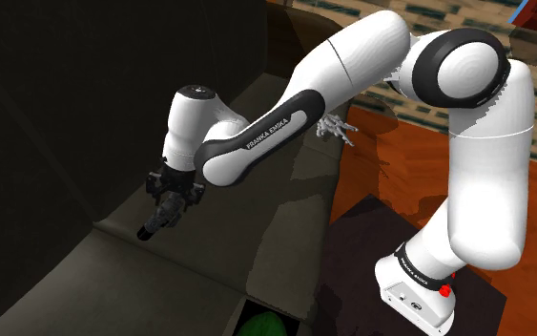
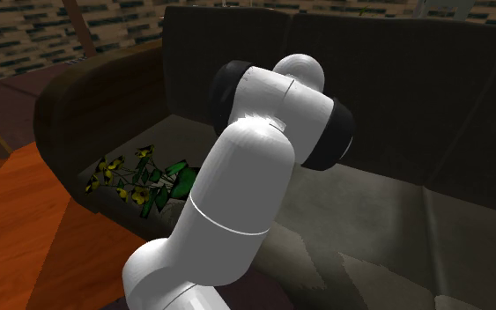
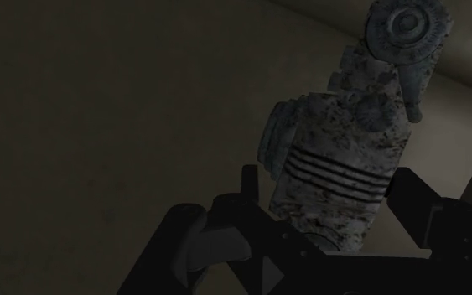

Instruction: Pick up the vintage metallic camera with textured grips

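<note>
The white arm (image 1: 466,172) is glowing bright in the shoulder view and throwing a soft dark shadow across the sofa (image 1: 113,277), which is sitting in deep gloom while the orange floor (image 1: 400,172) is catching warm light. Over in the wrist view everything is drowning in murk, the camera (image 3: 343,168) picking up only a faint mottled sheen and the black claw (image 3: 329,191) nearly melting into the dark.
</note>
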Available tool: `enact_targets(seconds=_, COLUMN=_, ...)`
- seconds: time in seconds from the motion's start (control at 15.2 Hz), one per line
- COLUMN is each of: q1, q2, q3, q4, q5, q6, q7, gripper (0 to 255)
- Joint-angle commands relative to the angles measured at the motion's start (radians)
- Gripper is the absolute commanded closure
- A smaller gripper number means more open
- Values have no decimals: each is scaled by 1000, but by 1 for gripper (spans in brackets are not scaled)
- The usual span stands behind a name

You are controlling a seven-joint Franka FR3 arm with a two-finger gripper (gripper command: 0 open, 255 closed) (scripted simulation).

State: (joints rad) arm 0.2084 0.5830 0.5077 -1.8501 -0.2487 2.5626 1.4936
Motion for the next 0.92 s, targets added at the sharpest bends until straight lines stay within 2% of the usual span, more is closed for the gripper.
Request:
enact_targets(seconds=0.0, q1=1, q2=2, q3=0, q4=-1, q5=-1, q6=0, q7=0, gripper=255)
enact_targets(seconds=0.86, q1=-41, q2=-106, q3=56, q4=23, q5=65, q6=-127, q7=-30, gripper=255)
